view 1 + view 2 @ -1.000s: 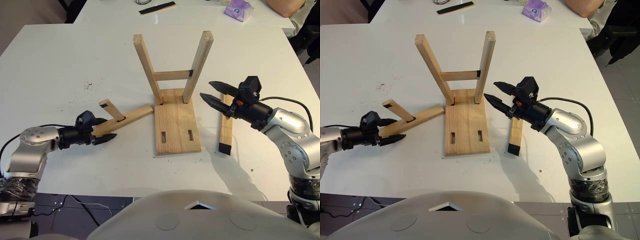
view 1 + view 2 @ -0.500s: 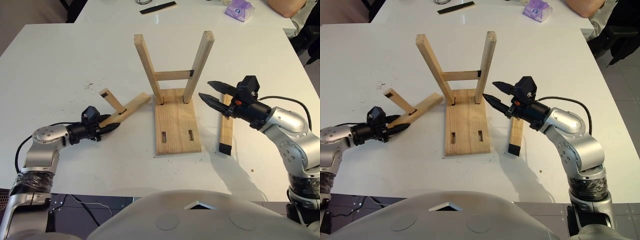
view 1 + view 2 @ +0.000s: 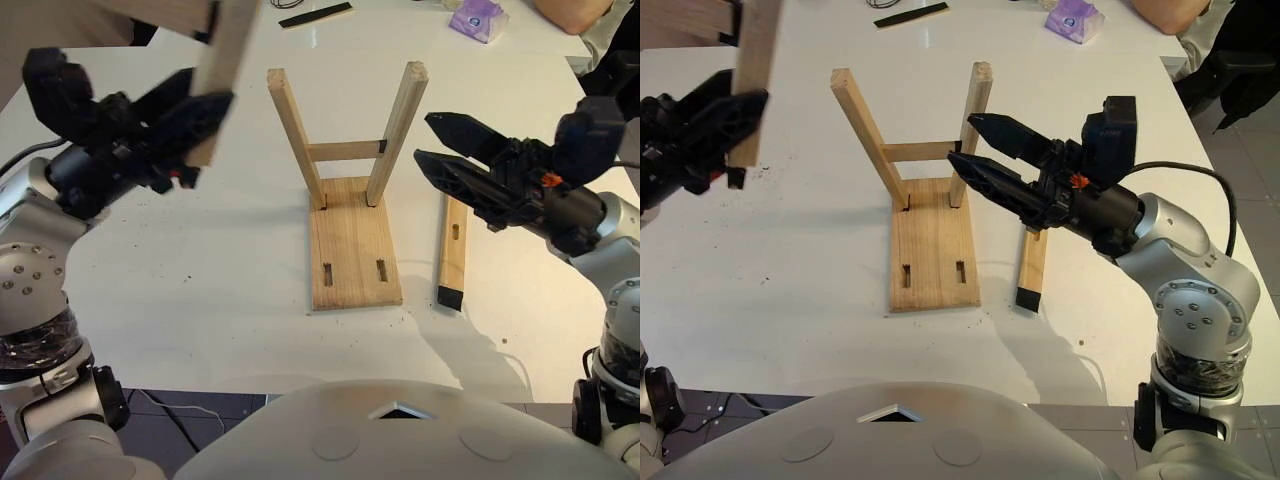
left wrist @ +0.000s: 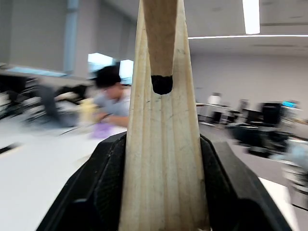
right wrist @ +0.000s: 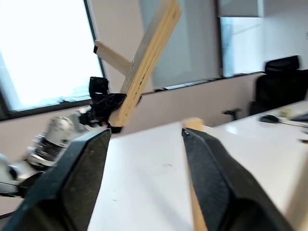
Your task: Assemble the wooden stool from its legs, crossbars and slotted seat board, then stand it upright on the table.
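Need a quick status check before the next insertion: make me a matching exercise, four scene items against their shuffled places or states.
1 seat board
2 loose leg with black end
3 leg with crossbar stub
4 right gripper

A open
B flat on the table, two legs standing in it
C clamped in the left gripper, off the table
D lying on the table beside the board

Pairs: 1-B, 2-D, 3-C, 4-A

You see pale natural wood throughout: the seat board (image 3: 355,245) with two dark slots, its upright legs (image 3: 397,130), the held leg (image 3: 228,50), and the loose leg (image 3: 452,250) on the right, black-tipped at its near end. The bench (image 3: 150,270) is white. Left fingers (image 3: 200,105) and right fingers (image 3: 465,132) are black. At the far right is a purple packet (image 3: 476,18).
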